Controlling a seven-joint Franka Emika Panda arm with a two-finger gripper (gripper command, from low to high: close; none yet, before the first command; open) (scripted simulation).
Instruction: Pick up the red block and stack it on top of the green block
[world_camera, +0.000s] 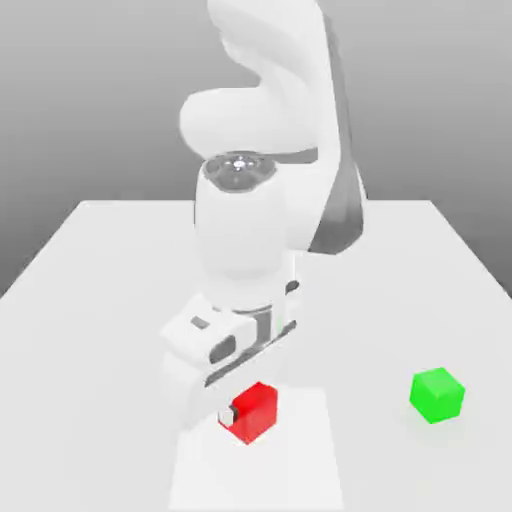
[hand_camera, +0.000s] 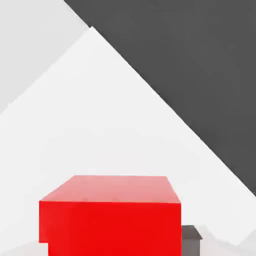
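The red block (world_camera: 252, 410) is held just above the white table (world_camera: 100, 300) near its front edge, in the middle of the exterior view. My gripper (world_camera: 248, 412) is lowered over it, with a fingertip (world_camera: 227, 412) pressed against the block's side on the exterior view's left. In the hand view the red block (hand_camera: 110, 220) looms close between the jaws, and a dark fingertip (hand_camera: 191, 239) touches its side. The gripper is shut on the block, which is already lifted off the table. The green block (world_camera: 437, 394) stands apart on the exterior view's right, at about the same depth.
The white arm (world_camera: 260, 200) rises over the table's middle, behind the red block. In the hand view the table's edge (hand_camera: 150, 90) runs diagonally, with dark floor (hand_camera: 200, 75) beyond it. Bare table lies between the two blocks.
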